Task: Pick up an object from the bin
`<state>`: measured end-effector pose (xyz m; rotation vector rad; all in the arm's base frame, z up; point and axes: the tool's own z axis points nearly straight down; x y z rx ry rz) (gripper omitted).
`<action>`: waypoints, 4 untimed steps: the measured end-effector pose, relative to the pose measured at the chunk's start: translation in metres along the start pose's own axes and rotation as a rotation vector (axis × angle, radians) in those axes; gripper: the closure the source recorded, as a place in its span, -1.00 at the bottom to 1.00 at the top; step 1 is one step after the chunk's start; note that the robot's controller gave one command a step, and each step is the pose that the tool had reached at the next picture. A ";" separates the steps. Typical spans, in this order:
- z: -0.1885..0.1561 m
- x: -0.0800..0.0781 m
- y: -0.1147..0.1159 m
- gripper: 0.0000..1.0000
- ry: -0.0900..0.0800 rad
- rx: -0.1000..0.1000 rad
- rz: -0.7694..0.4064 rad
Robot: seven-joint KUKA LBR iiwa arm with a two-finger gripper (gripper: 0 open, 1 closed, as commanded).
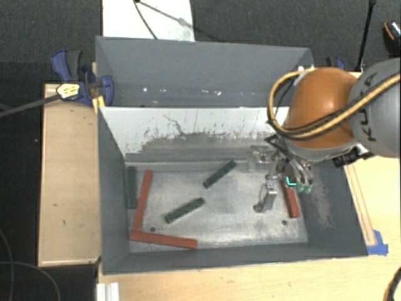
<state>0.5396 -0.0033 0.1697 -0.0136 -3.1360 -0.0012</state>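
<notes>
My gripper (277, 200) hangs low over the right part of the bin floor and looks open, with one metal finger (264, 200) reaching down to the floor on the left. A short red stick (292, 204) lies just to its right, its upper end tucked under the gripper; whether the other finger touches it is hidden. Nothing shows between the fingers. A dark green stick (219, 174) lies tilted to the gripper's left, and another green stick (184, 210) lies further left, toward the front.
Along the left wall lie a green stick (130, 187) and a long red stick (143, 198). Another red stick (164, 238) lies along the front left edge. The arm's orange dome and cables hang over the bin's right back corner.
</notes>
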 end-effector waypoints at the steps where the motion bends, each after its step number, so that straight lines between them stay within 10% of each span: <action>1: 0.095 -0.035 0.055 -1.00 -0.003 0.000 -0.299; 2: 0.099 -0.054 0.051 -1.00 -0.012 0.002 -0.359; 3: 0.098 -0.054 0.052 1.00 -0.012 0.001 -0.357; 4: -0.059 -0.046 0.058 1.00 -0.018 0.002 -0.359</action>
